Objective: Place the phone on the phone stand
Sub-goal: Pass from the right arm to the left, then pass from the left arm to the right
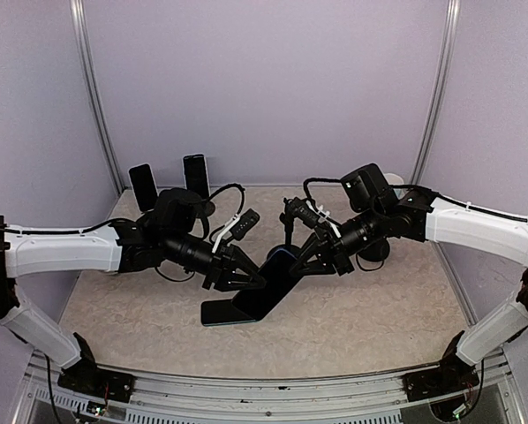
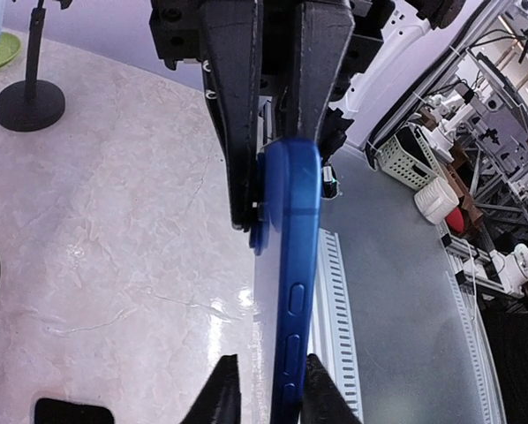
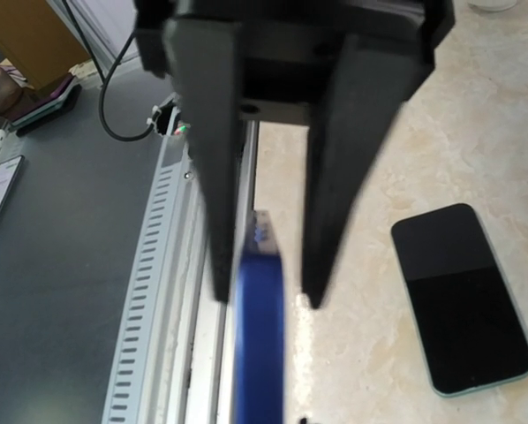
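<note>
Pinching the blue phone edge-on between its jaws, right gripper is clenched; left gripper straddles the opposite end, grip undeterminable. Left arm and right arm reach inward.

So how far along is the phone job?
Done: the blue phone is picked up. In hand: the right gripper clamps it; the left gripper straddles its other end, a gap showing. Left: seating it on a phone stand; it touches none.

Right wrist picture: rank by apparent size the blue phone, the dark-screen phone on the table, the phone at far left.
1. Dark-screen phone.
2. Blue phone, edge-on and cropped, so unsure.
3. Far-left phone, farthest away.
</note>
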You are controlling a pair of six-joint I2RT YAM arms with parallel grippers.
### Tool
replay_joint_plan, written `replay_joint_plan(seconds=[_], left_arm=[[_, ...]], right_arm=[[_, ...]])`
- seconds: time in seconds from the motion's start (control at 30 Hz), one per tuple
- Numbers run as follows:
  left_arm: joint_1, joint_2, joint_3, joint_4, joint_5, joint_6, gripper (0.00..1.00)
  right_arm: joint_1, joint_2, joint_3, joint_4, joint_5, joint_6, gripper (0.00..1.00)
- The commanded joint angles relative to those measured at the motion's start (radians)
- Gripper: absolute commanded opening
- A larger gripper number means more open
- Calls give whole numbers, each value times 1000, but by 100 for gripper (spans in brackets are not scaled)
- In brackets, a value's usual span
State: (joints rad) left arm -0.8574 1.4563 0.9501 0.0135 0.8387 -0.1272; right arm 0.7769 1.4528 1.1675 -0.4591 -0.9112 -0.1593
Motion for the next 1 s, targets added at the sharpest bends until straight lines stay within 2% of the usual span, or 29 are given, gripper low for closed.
replay_joint_plan(seconds=[0.0,0.1,0.23,0.33,0.4,0.5,0.63,0.8,0.97], left_arm=[[-12,10,16,1,17,15,15],[-12,12,15,4,13,13,0],[-15,10,8,33,1,3,0],[-15,-14,-22,107,-37,-28,0],[-15,-37,-56,179,-75,-58,0],[-13,-64,-97,259,-116,-95,0],[-12,-106,-140,375,-145,-133,0],[-12,-147,-195,523,-150,-189,0],[-12,-142,-197,552,-147,-207,0]], right_arm=[[6,-33,25,56,-18,8,0],[6,-25,30,57,-18,12,0],[7,-18,30,78,-23,26,1],[7,-16,20,122,-26,54,38],[5,-22,-5,190,-25,97,59],[4,-44,-76,395,-5,230,69],[-4,-64,-199,690,52,432,72],[-4,-65,-315,1019,116,608,73],[-3,-22,-401,1359,121,808,65]])
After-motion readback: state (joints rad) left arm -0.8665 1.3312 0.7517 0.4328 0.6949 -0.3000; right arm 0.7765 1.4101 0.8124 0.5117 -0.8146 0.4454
